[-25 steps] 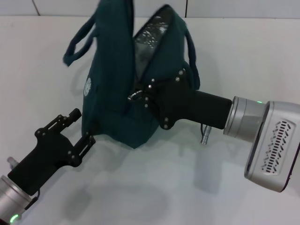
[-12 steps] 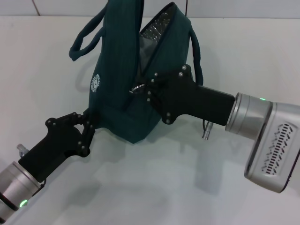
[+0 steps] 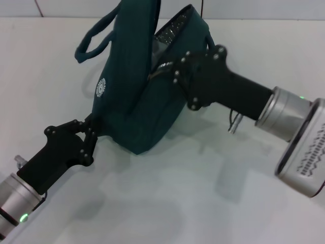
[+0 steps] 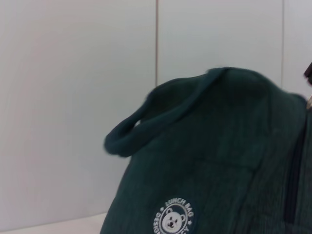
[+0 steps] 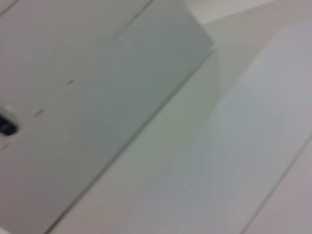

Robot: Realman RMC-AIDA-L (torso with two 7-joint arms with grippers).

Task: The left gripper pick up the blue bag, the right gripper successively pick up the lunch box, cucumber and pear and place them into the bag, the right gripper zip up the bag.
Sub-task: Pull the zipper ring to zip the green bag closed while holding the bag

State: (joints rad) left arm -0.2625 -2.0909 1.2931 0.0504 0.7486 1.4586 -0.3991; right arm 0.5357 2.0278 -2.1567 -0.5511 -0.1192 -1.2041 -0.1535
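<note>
The blue bag [image 3: 127, 91] stands tilted on the white table [image 3: 167, 203], its white round logo [image 3: 102, 87] facing my left side. My left gripper [image 3: 87, 136] is shut on the bag's lower corner. My right gripper [image 3: 161, 71] is shut on the zip pull partway up the bag's slanted zip line. Above it a short gap shows silver lining [image 3: 175, 26]. The left wrist view shows the bag [image 4: 219, 161] close up, with one loop handle [image 4: 146, 122] and the logo [image 4: 171, 220]. The lunch box, cucumber and pear are out of view.
A loop handle [image 3: 94, 40] sticks out toward the far left, and the other handle [image 3: 209, 43] hangs behind my right gripper. A tiled wall [image 3: 254, 7] runs along the table's far edge. The right wrist view shows only pale blurred surfaces.
My left gripper went from open beside the bag to shut on its lower corner. My right gripper moved up and back along the zip, and the open gap became shorter.
</note>
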